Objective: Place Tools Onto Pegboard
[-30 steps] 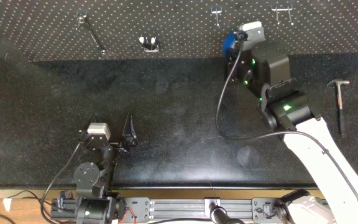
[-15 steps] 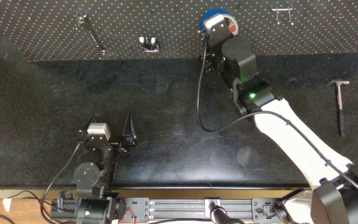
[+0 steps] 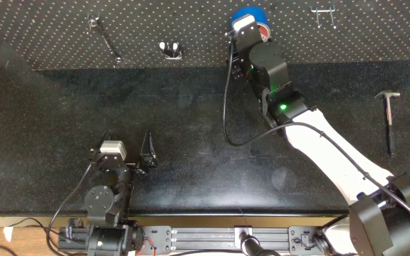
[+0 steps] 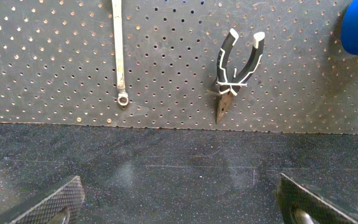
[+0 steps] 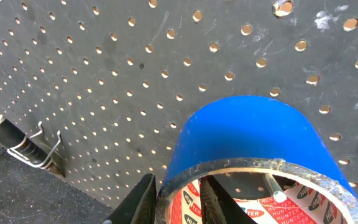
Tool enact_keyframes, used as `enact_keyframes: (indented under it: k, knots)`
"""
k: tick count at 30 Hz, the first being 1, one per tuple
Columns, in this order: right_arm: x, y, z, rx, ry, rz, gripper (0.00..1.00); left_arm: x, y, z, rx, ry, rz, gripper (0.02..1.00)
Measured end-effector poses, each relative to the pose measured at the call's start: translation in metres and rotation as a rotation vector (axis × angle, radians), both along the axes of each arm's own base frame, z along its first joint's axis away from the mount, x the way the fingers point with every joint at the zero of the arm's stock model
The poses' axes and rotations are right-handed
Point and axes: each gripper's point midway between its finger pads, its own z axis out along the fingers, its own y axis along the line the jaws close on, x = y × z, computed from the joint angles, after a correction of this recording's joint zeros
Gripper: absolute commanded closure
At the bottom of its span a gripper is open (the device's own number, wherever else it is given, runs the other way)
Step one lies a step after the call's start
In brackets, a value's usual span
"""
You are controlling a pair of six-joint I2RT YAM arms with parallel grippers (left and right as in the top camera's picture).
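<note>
Blue tape, a full roll of it, sits between the fingers of my right gripper. One finger is on the outside of the roll's wall and the other finger is inside the core, and the jaws are opening around the rim. The roll is up against the pegboard, high on its face. A bit of bright metal shows inside the core, but I cannot tell whether the roll hangs on it. From above, the roll sits at the board's upper edge, right of the middle, with my right arm stretched up across the black worktop to reach it.

My left gripper is raised over the worktop, well back from the board, with its jaws spread wide and nothing between them.

On the board in front of it, a combination wrench hangs straight down. To the right of the wrench, a pair of pliers with black and white handles hangs nose down on a wire hook. Farther right on the board, past the roll, an empty double hook sticks out. A hammer lies on the worktop at the far right, head toward the board, well apart from both grippers.
</note>
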Motion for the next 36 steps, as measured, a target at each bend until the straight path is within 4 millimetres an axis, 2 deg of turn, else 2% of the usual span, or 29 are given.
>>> enact_keyframes:
  k: [6,8,11,12,15,17,18,19,20,21,22,23,24,25,26,27,28,29,30,32,33,34,36]
  knots:
    - [0.0,0.0,-0.001,-0.002,0.004,0.0,0.741,0.0,0.0,0.0,0.0,0.0,0.0,0.025]
    - [0.001,0.0,0.001,0.002,-0.008,-0.007,0.638,0.0,0.0,0.0,0.0,0.0,0.0,0.02]
    - [0.005,-0.001,0.002,0.005,-0.023,-0.018,0.627,0.0,0.0,0.0,0.0,0.0,0.0,0.023]
    - [0.005,-0.001,0.0,0.002,-0.017,-0.018,0.551,0.0,0.0,0.0,0.0,0.0,0.0,0.023]
    - [0.002,-0.003,-0.012,-0.023,0.03,-0.018,0.518,0.0,0.0,0.0,0.0,0.0,0.0,0.025]
    - [-0.001,-0.004,-0.021,-0.041,0.065,-0.018,0.459,0.0,0.0,0.0,0.0,0.0,0.0,0.023]
    - [-0.004,-0.006,-0.024,-0.05,0.08,-0.017,0.424,0.0,0.0,0.0,0.0,0.0,0.0,0.025]
    - [-0.01,-0.009,-0.03,-0.07,0.122,-0.018,0.316,0.0,0.0,0.0,0.0,0.0,0.0,0.025]
    - [-0.016,-0.012,-0.03,-0.082,0.142,-0.017,0.143,0.0,0.0,0.0,0.0,0.0,0.0,0.025]
    - [-0.029,-0.019,-0.033,-0.109,0.193,-0.018,0.02,0.0,0.0,0.0,0.0,0.0,0.0,0.025]
    - [-0.046,-0.027,-0.03,-0.131,0.239,-0.018,0.016,0.0,0.0,0.0,0.0,0.0,0.0,0.025]
    - [-0.07,-0.04,-0.031,-0.166,0.315,-0.019,0.016,0.0,0.0,0.0,0.0,0.0,0.0,0.025]
    - [-0.086,-0.052,-0.032,-0.18,0.372,-0.035,0.014,0.0,0.0,0.0,0.0,0.0,0.0,0.025]
    - [-0.11,-0.081,-0.037,-0.185,0.472,-0.094,0.014,0.0,0.0,0.0,0.0,0.0,0.0,0.025]
    - [-0.134,-0.116,-0.051,-0.19,0.618,-0.175,0.014,0.0,0.0,0.0,0.0,0.0,0.0,0.023]
    - [-0.162,-0.175,-0.072,-0.17,0.801,-0.341,0.012,0.0,0.0,0.0,0.0,0.0,0.0,0.023]
    - [-0.175,-0.207,-0.081,-0.145,0.887,-0.435,0.012,0.0,0.0,0.0,0.0,0.0,0.0,0.023]
    - [-0.185,-0.251,-0.09,-0.091,0.962,-0.523,0.009,0.0,0.0,0.0,0.0,0.0,0.0,0.023]
    - [-0.19,-0.283,-0.097,-0.062,0.998,-0.593,0.009,0.0,0.0,0.0,0.0,0.0,0.0,0.025]
    - [-0.208,-0.332,-0.12,-0.015,1.099,-0.643,0.007,0.0,0.0,0.0,0.0,0.0,0.0,0.025]
    - [-0.216,-0.347,-0.13,-0.013,1.14,-0.637,0.009,0.0,0.0,0.0,0.0,0.0,0.0,0.023]
    - [-0.224,-0.359,-0.143,-0.03,1.187,-0.609,0.007,0.0,0.0,0.0,0.0,0.0,0.0,0.025]
    - [-0.221,-0.372,-0.154,-0.054,1.192,-0.588,0.005,0.0,0.0,0.0,0.0,0.0,0.0,0.025]
